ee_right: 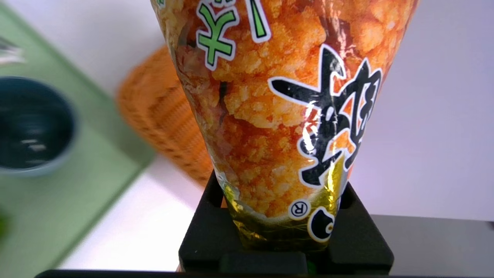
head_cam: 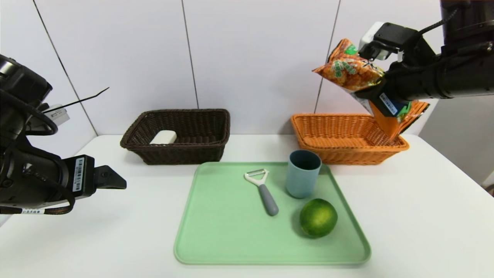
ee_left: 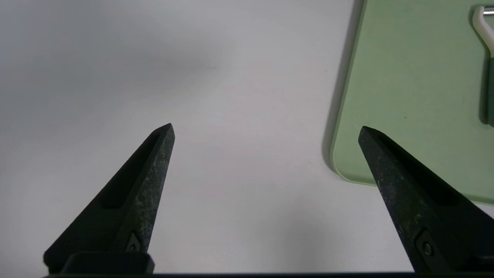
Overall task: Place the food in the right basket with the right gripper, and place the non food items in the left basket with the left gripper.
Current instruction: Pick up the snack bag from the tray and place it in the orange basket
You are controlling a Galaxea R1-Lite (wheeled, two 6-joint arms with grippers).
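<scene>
My right gripper is shut on the long orange snack bag, holding it tilted in the air above the back right part of the light orange basket. The bag fills the middle of the right wrist view. A green citrus fruit, a blue-grey cup and a white peeler with a grey handle lie on the green tray. A white soap block rests in the dark brown basket. My left gripper hangs open and empty over the table, beside the tray's corner.
The two baskets stand side by side at the back against a white wall. The tray sits in the middle of the white table. Bare tabletop lies to the left and right of the tray. The cup stands close in front of the orange basket.
</scene>
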